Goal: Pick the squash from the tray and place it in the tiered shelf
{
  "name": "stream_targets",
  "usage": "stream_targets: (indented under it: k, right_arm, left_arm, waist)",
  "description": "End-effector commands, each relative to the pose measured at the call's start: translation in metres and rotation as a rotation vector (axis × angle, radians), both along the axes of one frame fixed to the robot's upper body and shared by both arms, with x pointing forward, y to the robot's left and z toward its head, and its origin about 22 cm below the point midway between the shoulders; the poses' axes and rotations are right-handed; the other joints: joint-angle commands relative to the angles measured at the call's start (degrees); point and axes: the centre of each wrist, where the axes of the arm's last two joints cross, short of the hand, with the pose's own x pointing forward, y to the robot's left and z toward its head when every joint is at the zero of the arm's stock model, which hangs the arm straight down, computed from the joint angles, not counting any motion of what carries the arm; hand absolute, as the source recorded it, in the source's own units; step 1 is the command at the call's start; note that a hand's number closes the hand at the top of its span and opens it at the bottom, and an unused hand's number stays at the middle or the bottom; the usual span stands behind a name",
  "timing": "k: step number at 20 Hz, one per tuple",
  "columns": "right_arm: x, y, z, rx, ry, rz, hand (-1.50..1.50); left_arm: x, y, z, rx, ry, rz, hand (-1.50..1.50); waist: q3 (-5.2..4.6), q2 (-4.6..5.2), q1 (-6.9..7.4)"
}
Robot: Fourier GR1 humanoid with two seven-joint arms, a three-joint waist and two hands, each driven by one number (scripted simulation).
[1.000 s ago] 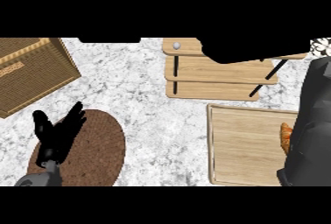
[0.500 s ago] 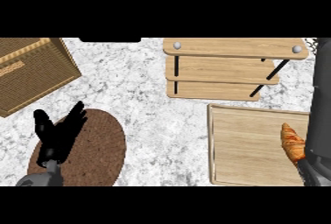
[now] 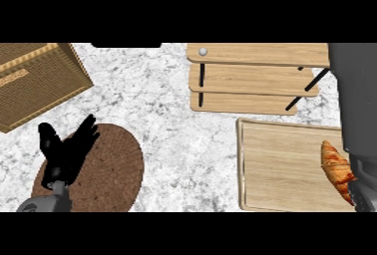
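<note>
your left hand [image 3: 68,149] is resting at about 8 o'clock, fingers straight and spread, hovering over the round brown mat [image 3: 110,172]. your right forearm [image 3: 357,99] is filling the 3 o'clock edge, but you cannot tell how its hand is set, since it is cut off there. just beside that arm, an orange-brown croissant-like item [image 3: 337,169] is lying on the wooden tray [image 3: 280,164] at 4 o'clock. the tiered shelf [image 3: 254,74] is standing at 1 o'clock, a wicker box [image 3: 37,82] at 10 o'clock.

A white-grey marbled counter [image 3: 169,104] fills the view — wicker basket [image 3: 37,79] at left, brown round mat [image 3: 110,169] below.
</note>
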Motion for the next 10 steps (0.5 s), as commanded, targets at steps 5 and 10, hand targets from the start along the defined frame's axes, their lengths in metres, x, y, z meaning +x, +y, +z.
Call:
stream_targets:
  k: [5,10]
  right_arm:
    - [0.026,0.003,-0.02,0.002,-0.024,0.013,1.5]
    - [0.029,-0.021,-0.023,0.007,-0.037,0.055,1.5]
  left_arm:
    - [0.006,0.008,-0.006,-0.006,0.03,0.013,0.0]
    - [-0.005,0.007,0.003,-0.009,0.035,0.009,0.0]
  waist:
    - [-0.21,0.15,-0.14]
    - [-0.18,0.01,-0.14]
